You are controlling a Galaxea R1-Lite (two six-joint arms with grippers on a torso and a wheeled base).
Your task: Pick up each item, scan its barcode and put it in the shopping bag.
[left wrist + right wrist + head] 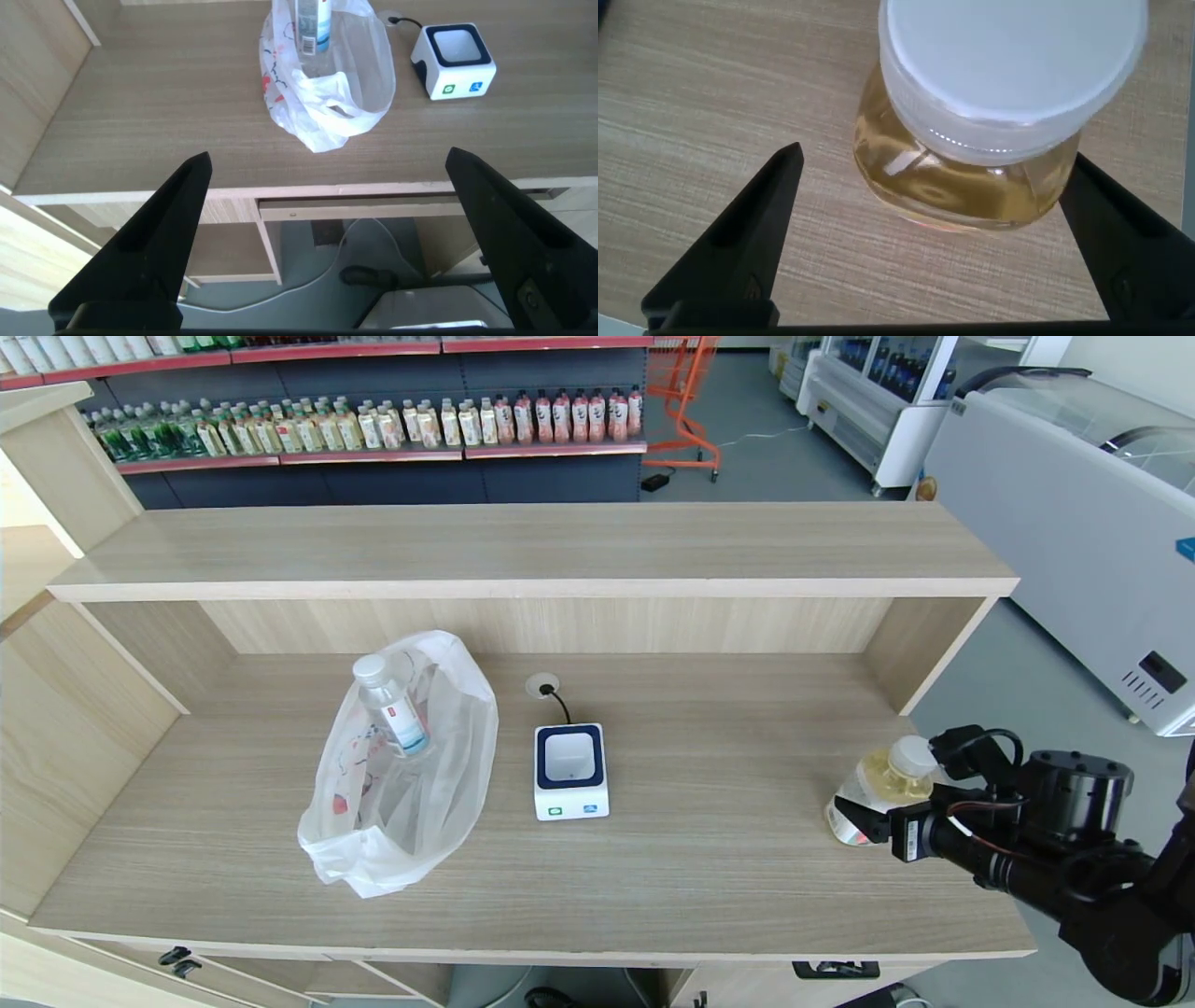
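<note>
A clear bottle of yellow drink [873, 789] with a white cap stands near the right end of the wooden counter [709, 859]. My right gripper [910, 782] is open, one finger on each side of the bottle and apart from it; in the right wrist view the bottle [971, 177] sits between the spread fingers [775, 187]. The white plastic shopping bag [401, 784] lies open at the left with a clear water bottle [392, 709] inside. The white barcode scanner [570, 771] sits mid-counter. My left gripper [329, 161] is open, off the counter's front edge.
A raised wooden shelf [532, 546] backs the counter, and side walls close both ends. The scanner's cable runs into a grommet hole [542, 686] behind it. Bare counter lies between the scanner and the yellow bottle. Store shelves and freezers stand beyond.
</note>
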